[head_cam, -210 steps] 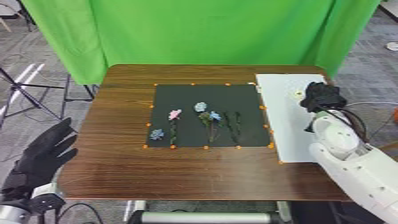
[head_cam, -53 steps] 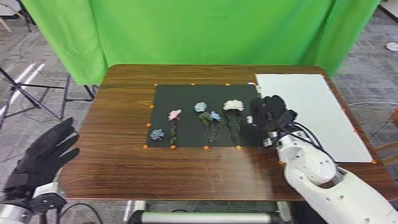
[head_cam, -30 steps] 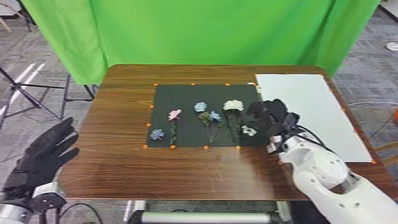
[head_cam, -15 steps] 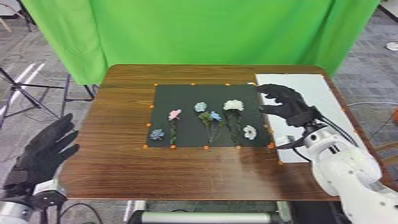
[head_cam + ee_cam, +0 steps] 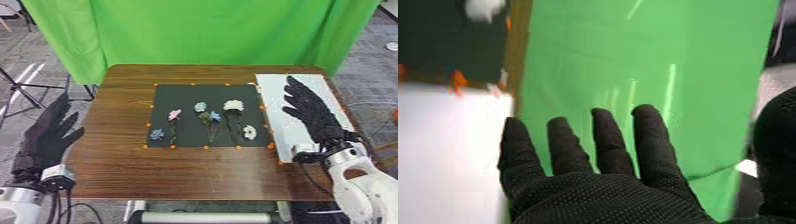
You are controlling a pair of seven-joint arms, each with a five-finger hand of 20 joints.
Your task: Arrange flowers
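Observation:
In the head view my right hand [image 5: 311, 111] is open over the white board, right of the black mat, and my left hand [image 5: 44, 131] is open off the table's left edge. On the mat lie a blue flower head [image 5: 157, 134], a pink flower [image 5: 174, 114], a pale blue flower [image 5: 200, 107], a small blue flower [image 5: 215, 116], a white flower [image 5: 234, 105] with a long green stem, and a white bloom [image 5: 250, 132] at the mat's lower right. In the right wrist view my right hand [image 5: 607, 197] has straight fingers and holds nothing.
The black mat [image 5: 182, 92] lies on the brown table [image 5: 124, 170], orange dots around its border. Beside it is the white board [image 5: 271, 82]. A green curtain [image 5: 213, 35] hangs behind the table's far edge.
A white flower head and then a white bloom have come onto the mat's right side. My right hand has left the bloom, moved right and straightened its fingers. My left hand has risen slightly.

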